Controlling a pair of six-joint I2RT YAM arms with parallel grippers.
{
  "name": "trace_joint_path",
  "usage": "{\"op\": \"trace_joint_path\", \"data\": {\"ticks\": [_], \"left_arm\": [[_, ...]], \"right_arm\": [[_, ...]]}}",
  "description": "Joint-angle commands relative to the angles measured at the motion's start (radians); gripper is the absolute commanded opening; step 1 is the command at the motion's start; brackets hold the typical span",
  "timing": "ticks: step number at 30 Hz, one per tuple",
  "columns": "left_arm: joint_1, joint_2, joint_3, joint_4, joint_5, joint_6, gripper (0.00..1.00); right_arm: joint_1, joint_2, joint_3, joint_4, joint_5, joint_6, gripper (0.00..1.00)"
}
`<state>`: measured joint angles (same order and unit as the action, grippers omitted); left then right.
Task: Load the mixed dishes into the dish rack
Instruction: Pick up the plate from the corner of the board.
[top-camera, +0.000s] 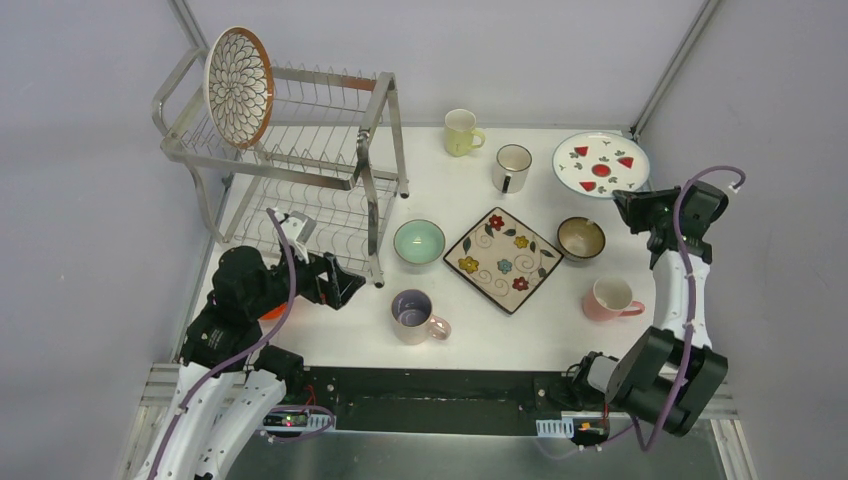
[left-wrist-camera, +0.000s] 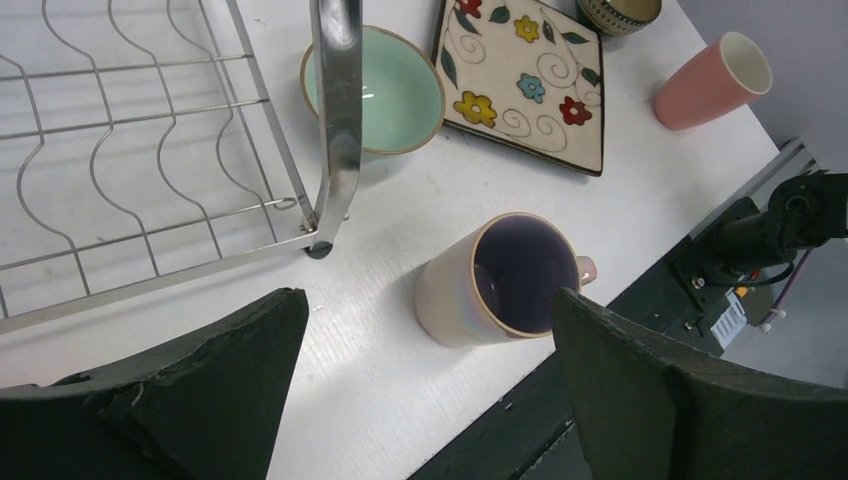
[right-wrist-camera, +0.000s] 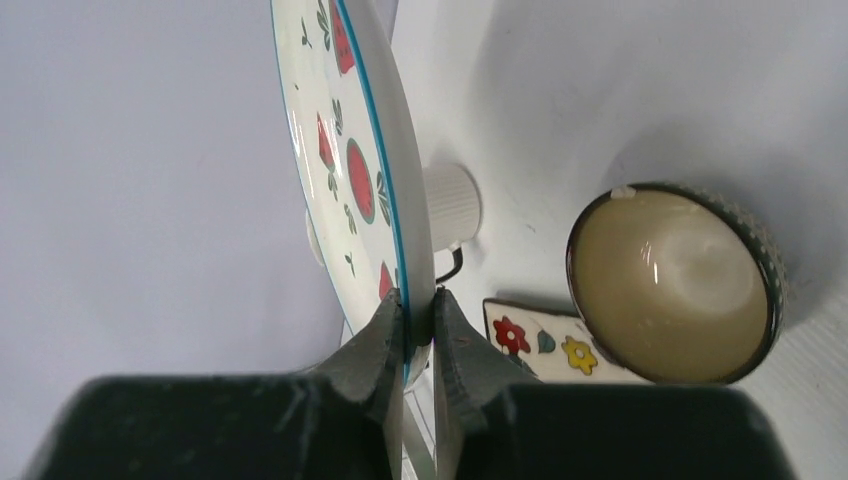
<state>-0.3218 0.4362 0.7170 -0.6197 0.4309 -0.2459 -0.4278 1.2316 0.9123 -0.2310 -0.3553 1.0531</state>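
The silver dish rack (top-camera: 372, 150) stands at the far left, with the petal-pattern plate (top-camera: 239, 87) upright in its top tier. My right gripper (top-camera: 628, 197) (right-wrist-camera: 418, 305) is shut on the near rim of the red-fruit plate (top-camera: 600, 163) (right-wrist-camera: 350, 150) at the far right. My left gripper (top-camera: 345, 285) (left-wrist-camera: 425, 300) is open beside the rack's front leg (left-wrist-camera: 335, 110). The lilac mug (top-camera: 413, 313) (left-wrist-camera: 500, 280) stands upright on the table just beyond its fingers, untouched.
On the table lie the mint bowl (top-camera: 419, 241) (left-wrist-camera: 385, 90), flowered square plate (top-camera: 503, 259) (left-wrist-camera: 525, 75), brown bowl (top-camera: 581, 238) (right-wrist-camera: 670, 280), pink mug (top-camera: 610, 299), white mug (top-camera: 511, 167) and yellow mug (top-camera: 461, 131). An orange sliver (top-camera: 272, 312) shows under my left arm.
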Motion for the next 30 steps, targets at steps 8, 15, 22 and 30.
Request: {"op": "trace_joint_path", "data": {"ticks": [8, 15, 22, 30], "left_arm": [[-0.008, 0.112, 0.307, 0.011, 0.140, -0.084, 0.94], [-0.008, 0.205, 0.473, 0.004, 0.123, -0.197, 0.95], [-0.008, 0.358, 0.649, 0.005, 0.170, -0.252, 0.95], [-0.033, 0.510, 0.727, 0.049, 0.194, -0.287, 0.89]], "right_arm": [[0.064, -0.261, -0.037, 0.010, -0.137, 0.022, 0.00], [0.145, -0.354, -0.082, -0.035, -0.199, 0.017, 0.00], [0.226, -0.473, -0.142, -0.065, -0.254, 0.010, 0.00], [0.287, -0.604, -0.198, -0.069, -0.323, 0.013, 0.00]]}}
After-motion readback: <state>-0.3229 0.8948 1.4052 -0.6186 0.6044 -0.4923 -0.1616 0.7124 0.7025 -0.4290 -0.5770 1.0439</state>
